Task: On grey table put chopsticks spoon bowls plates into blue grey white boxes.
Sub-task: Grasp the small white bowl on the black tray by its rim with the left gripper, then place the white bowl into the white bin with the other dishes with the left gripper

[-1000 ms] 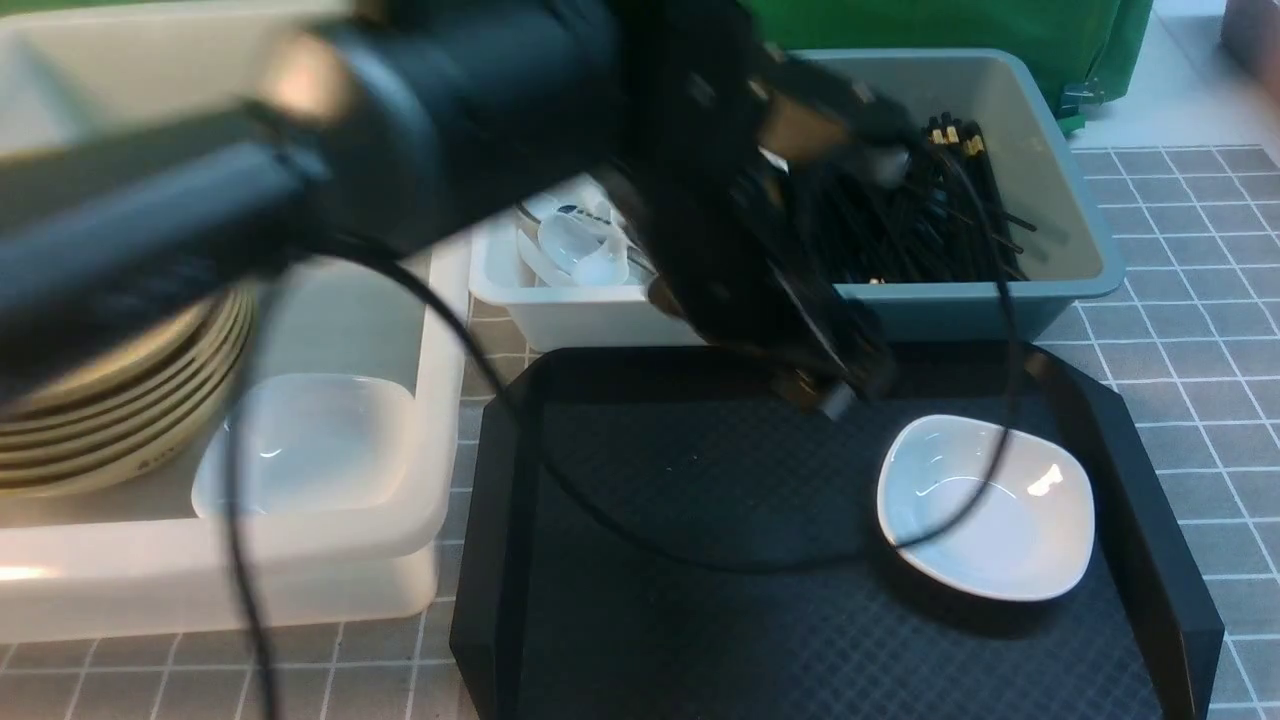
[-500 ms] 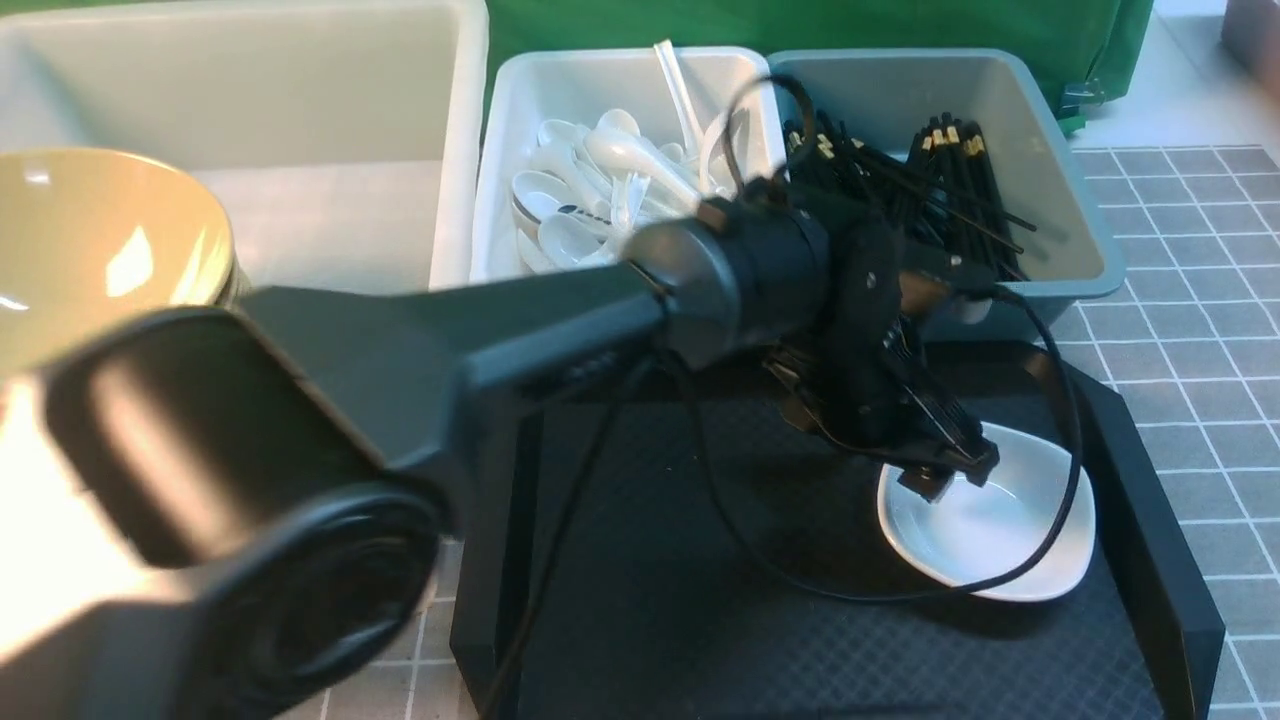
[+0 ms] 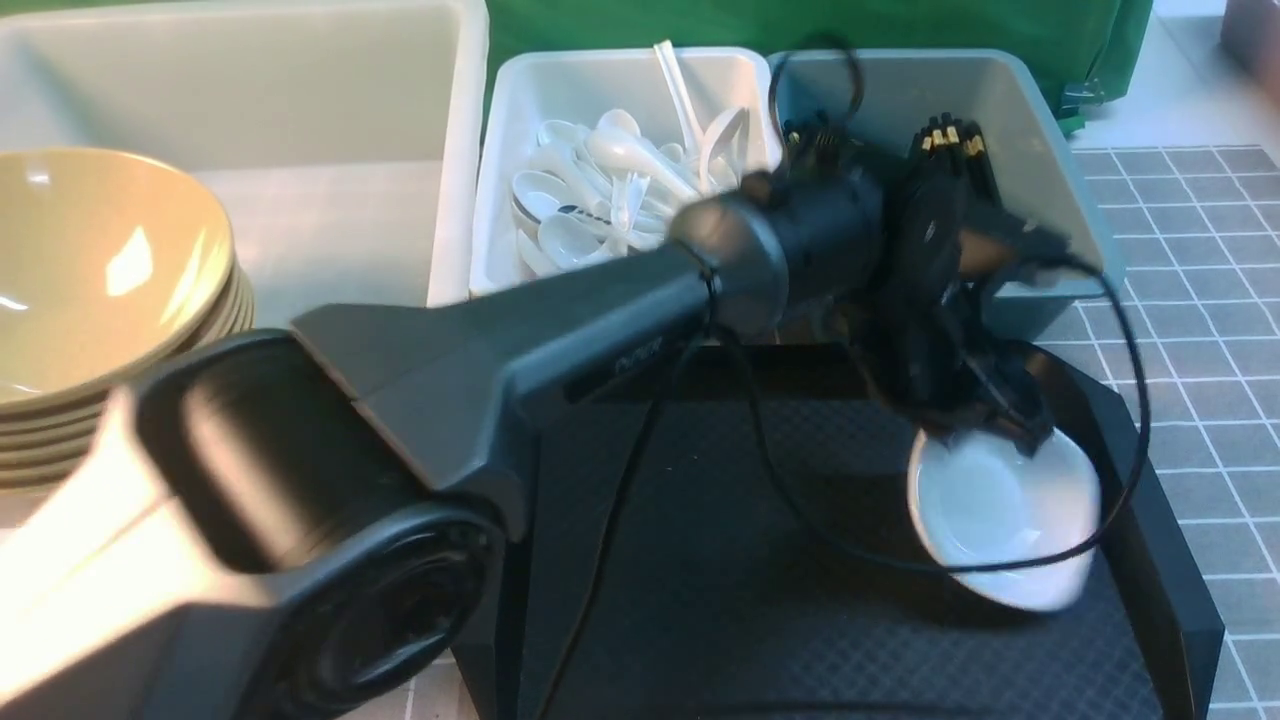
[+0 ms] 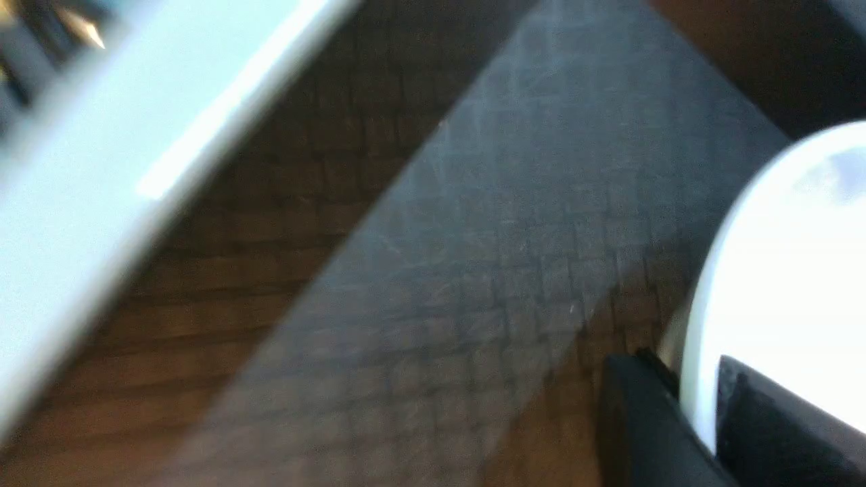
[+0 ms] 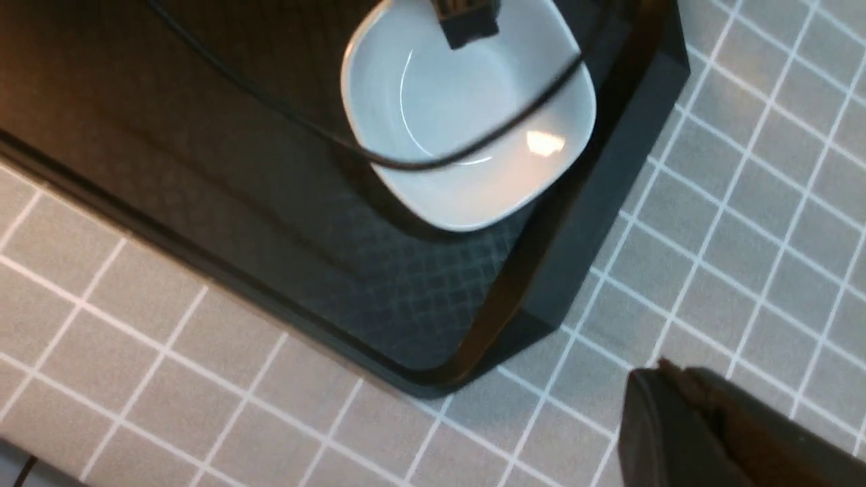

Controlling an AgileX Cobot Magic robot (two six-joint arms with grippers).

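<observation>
so my left gripper (image 4: pixel 697 409) is pinched shut on the plate's (image 3: pixel 1005 510) rim, inside the black tray (image 3: pixel 690 560); grey tiled table (image 3: pixel 1215 400) around the tray, green cloth (image 3: pixel 640 25) beyond it

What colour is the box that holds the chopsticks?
Blue-grey; the box shows best in the front view.

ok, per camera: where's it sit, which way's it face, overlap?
Front: between the arms, facing forward over black tray; left arm crosses.
Left wrist: on left arm, close on white plate between left gripper's fingers.
Right wrist: on right arm, facing tray and grey table; right gripper shows.
All share plate, tray.
</observation>
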